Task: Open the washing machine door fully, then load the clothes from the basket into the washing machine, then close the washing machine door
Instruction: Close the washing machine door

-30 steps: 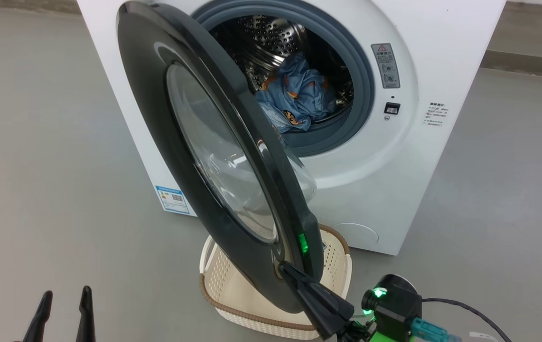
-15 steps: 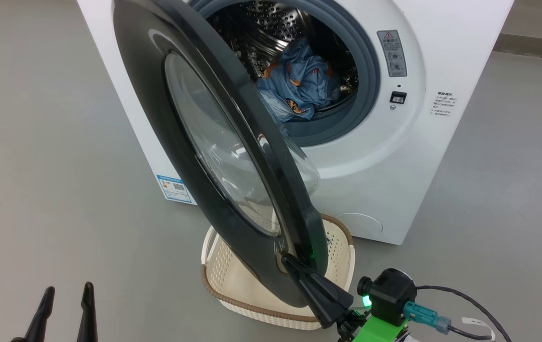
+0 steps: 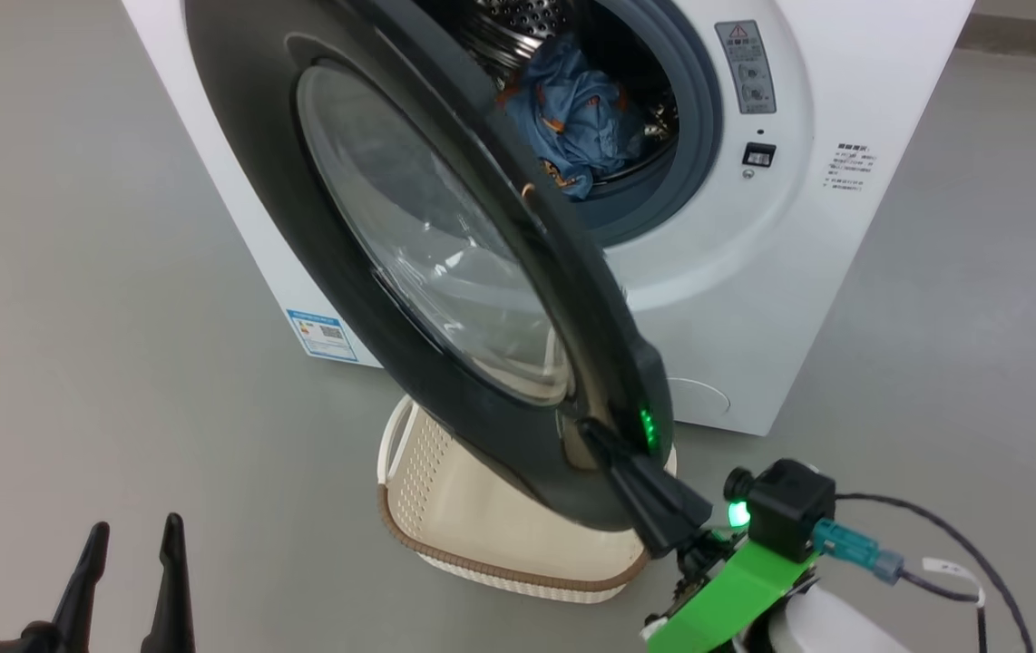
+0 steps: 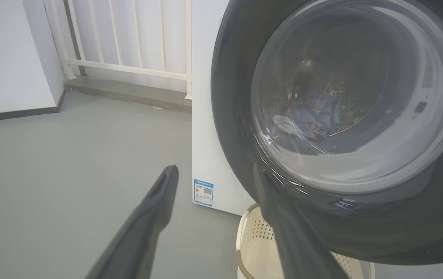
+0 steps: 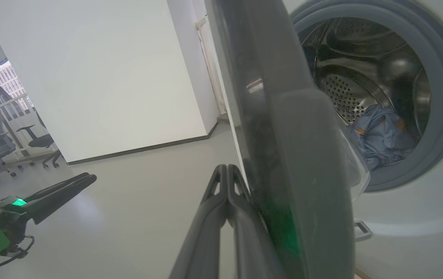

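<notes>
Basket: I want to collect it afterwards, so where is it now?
In the head view the basket sits on the floor at lower centre, in front of the washing machine, partly hidden beneath the lower edge of the washing machine door.

One white front-loading washing machine [image 3: 754,299], one round glossy black glass-windowed door [image 3: 255,181], one cream perforated plastic basket [image 3: 427,453], one heap of light blue printed clothes [image 3: 572,118], two dark-fingered hands: left hand [image 3: 132,528], right hand [image 3: 592,432].

Large round glossy black door with clear bowl window [image 3: 427,245]: half open, lower free edge against right pincer [image 3: 592,433] tip. Light blue printed clothes [image 3: 577,118] bunched inside big white front-loading washer [image 3: 754,299], well beyond pincer. Cream perforated plastic basket, brown rim [image 3: 482,569], just below pincer, under door.
</notes>
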